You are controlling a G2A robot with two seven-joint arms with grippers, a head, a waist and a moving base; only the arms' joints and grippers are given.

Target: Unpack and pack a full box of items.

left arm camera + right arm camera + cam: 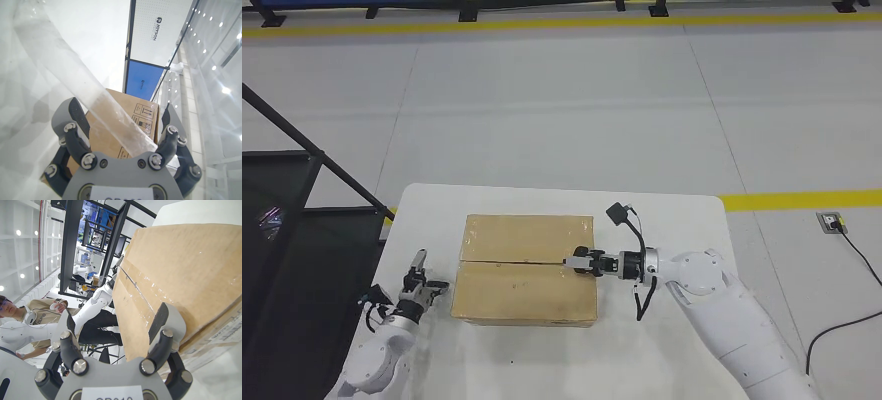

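Nearest the robot, the left gripper (pixel 420 282) sits at the table's (pixel 662 215) left edge, just beside the box (pixel 527 270) but apart from it. Its jaws are spread wide and pinch nothing, though a clear strip (pixel 90 91) slants across between them; I cannot tell what it is. A little farther on, the right gripper (pixel 115 309) is at the middle of the box's right edge, also wide open and empty, with one finger (pixel 164 321) over the top by the seam and the other in the air. The box lies closed in the middle of the table, and glossy tape (pixel 140 292) runs along the seam. Being full, it is probably heavy, with stiff walls and slick tape. The best hold is likely the tape's end at the edge, then the flaps, not the whole box.
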